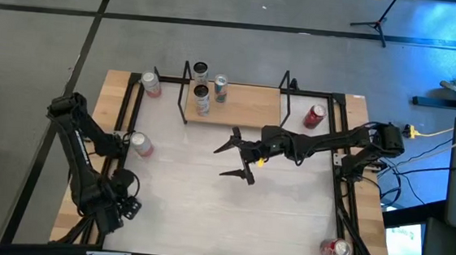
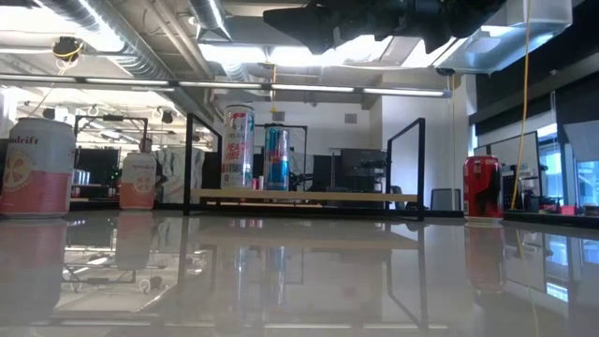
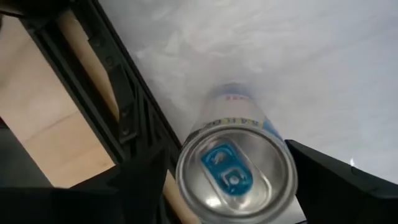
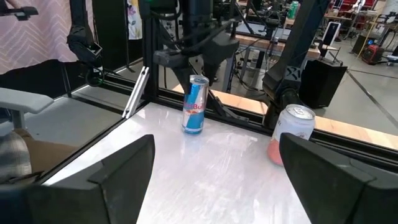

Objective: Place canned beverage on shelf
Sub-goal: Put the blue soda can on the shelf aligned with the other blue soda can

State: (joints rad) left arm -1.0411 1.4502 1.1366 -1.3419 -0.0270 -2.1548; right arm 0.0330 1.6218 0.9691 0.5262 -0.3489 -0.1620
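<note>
A blue-and-silver canned beverage (image 4: 194,106) stands upright on the white table top near its left edge. The high view hides it under my left arm. My left gripper (image 4: 198,62) points straight down over it, open. In the left wrist view its fingers (image 3: 143,183) stand on either side of the can's silver top (image 3: 235,167) and touch nothing. My right gripper (image 1: 238,157) hangs open over mid-table, pointing toward the left edge. The shelf (image 1: 242,104), a wood board on a black wire frame, stands at the far edge with cans (image 2: 240,147) on its left part.
A pink can (image 1: 139,143) stands just beyond the left gripper, and another (image 1: 150,83) stands at the far left. A red can (image 1: 316,116) stands right of the shelf; another (image 1: 335,248) stands at the near right. A black frame rail (image 3: 118,106) runs beside the blue can.
</note>
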